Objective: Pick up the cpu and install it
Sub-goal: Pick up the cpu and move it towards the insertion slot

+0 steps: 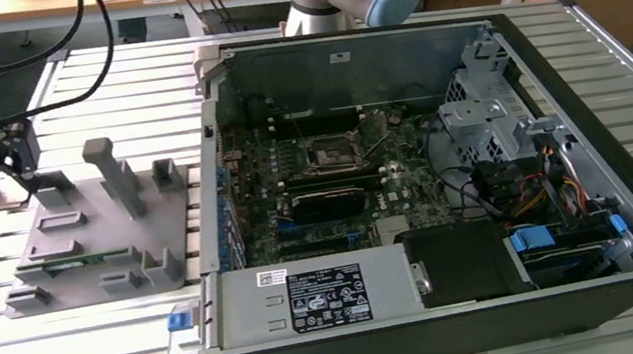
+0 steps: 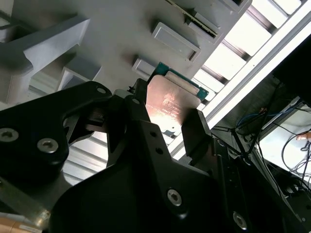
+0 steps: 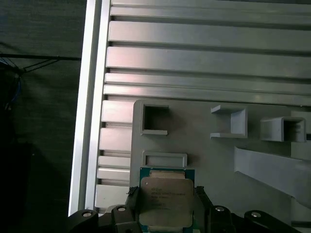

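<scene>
At the ten o'clock corner of the grey fixture (image 1: 94,233) in the exterior view, the gripper (image 1: 17,184) clamped the cpu (image 3: 166,206), seemingly light, stiff and fragile, by opposite edges.

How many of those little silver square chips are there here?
1: the cpu, held in the gripper at the grey fixture. More could be hidden inside the computer case.

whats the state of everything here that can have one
gripper: shut on the cpu
cpu: gripped on two sides, over the grey fixture edge
grey fixture: lying flat, green strip in its slot
computer case: on its side, panel off, open
cpu socket: looks empty
</scene>
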`<action>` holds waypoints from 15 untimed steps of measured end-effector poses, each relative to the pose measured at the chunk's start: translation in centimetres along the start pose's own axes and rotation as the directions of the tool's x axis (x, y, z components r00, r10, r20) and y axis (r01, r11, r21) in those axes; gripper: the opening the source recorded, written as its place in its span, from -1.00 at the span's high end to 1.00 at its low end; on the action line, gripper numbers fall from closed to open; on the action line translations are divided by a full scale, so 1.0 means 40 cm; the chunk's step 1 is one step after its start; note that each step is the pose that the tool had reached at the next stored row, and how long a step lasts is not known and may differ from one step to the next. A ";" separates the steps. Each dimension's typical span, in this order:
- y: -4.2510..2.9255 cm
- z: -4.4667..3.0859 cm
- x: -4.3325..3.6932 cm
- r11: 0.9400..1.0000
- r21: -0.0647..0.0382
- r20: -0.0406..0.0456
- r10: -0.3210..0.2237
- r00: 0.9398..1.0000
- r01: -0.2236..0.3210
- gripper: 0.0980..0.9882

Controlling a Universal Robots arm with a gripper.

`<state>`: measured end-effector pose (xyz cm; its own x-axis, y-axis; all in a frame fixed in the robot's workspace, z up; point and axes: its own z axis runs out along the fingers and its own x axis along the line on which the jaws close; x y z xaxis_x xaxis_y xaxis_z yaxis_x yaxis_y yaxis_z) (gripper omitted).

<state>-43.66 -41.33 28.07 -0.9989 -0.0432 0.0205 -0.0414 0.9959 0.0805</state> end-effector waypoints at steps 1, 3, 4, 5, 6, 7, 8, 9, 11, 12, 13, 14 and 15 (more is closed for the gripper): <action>0.001 -0.003 0.000 1.000 0.000 0.000 0.000 1.000 0.000 0.03; 0.002 -0.008 0.000 1.000 0.000 0.000 0.000 1.000 0.000 0.03; 0.003 -0.011 0.000 1.000 0.000 0.000 0.000 1.000 0.000 0.03; 0.004 -0.014 0.000 1.000 0.000 0.000 0.000 1.000 0.000 0.03; 0.004 -0.017 0.000 1.000 0.000 0.000 0.000 1.000 0.000 0.03; 0.005 -0.021 0.001 1.000 0.000 0.000 0.000 1.000 0.000 0.03; 0.005 -0.023 0.001 1.000 0.000 0.000 0.000 1.000 0.000 0.03; 0.006 -0.025 0.001 1.000 0.000 0.000 0.000 1.000 0.000 0.03; 0.007 -0.031 0.001 1.000 0.000 0.000 0.000 1.000 0.000 0.03; 0.007 -0.034 0.001 1.000 0.000 0.000 0.000 1.000 0.000 0.03; 0.008 -0.037 0.001 1.000 0.000 0.000 0.000 1.000 0.000 0.03; 0.008 -0.039 0.001 1.000 0.000 0.000 0.000 1.000 0.000 0.03; 0.009 -0.041 0.001 1.000 0.000 0.000 0.000 1.000 0.000 0.03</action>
<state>-43.68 -41.11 29.72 -0.9988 -0.0433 0.0206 -0.0415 0.9959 0.0804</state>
